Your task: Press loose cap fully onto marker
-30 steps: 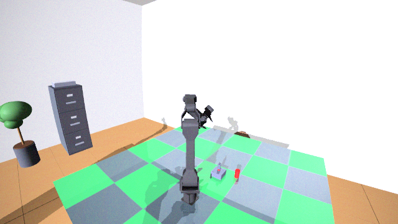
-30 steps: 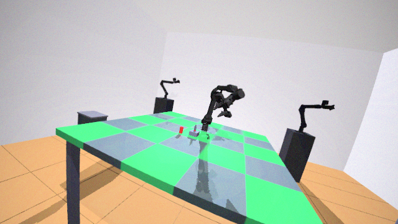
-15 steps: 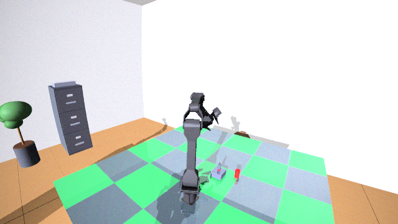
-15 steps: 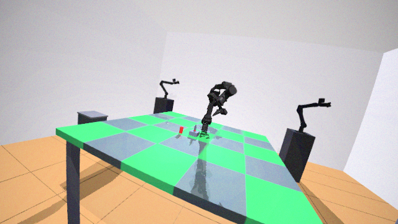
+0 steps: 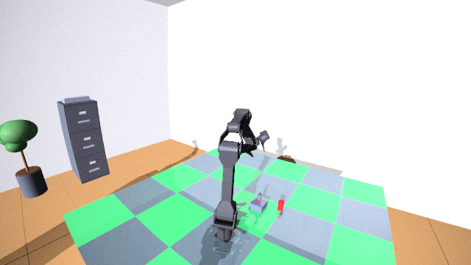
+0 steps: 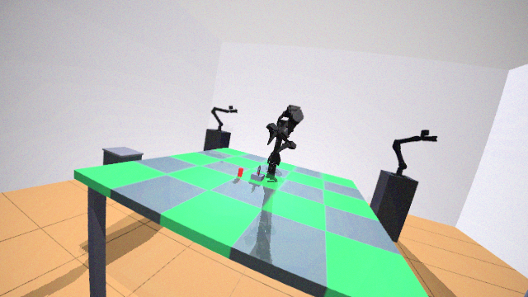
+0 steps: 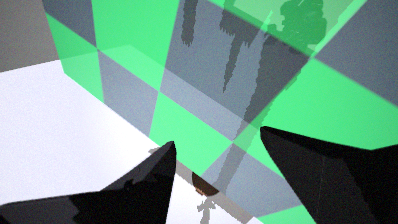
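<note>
The holder block is a small grey-lilac box on the table, close to the arm's base. The marker stands upright in it, its top grey and uncapped, with a little red low down. The red cap stands upright on the table beside the block, apart from it. My gripper is open, with nothing between its fingers, high above the table and well above the marker and cap. Neither block, marker nor cap shows in the wrist view.
The table has green and grey squares. A filing cabinet and a potted plant stand on the floor beyond it. Two other arms on dark pedestals stand off the table.
</note>
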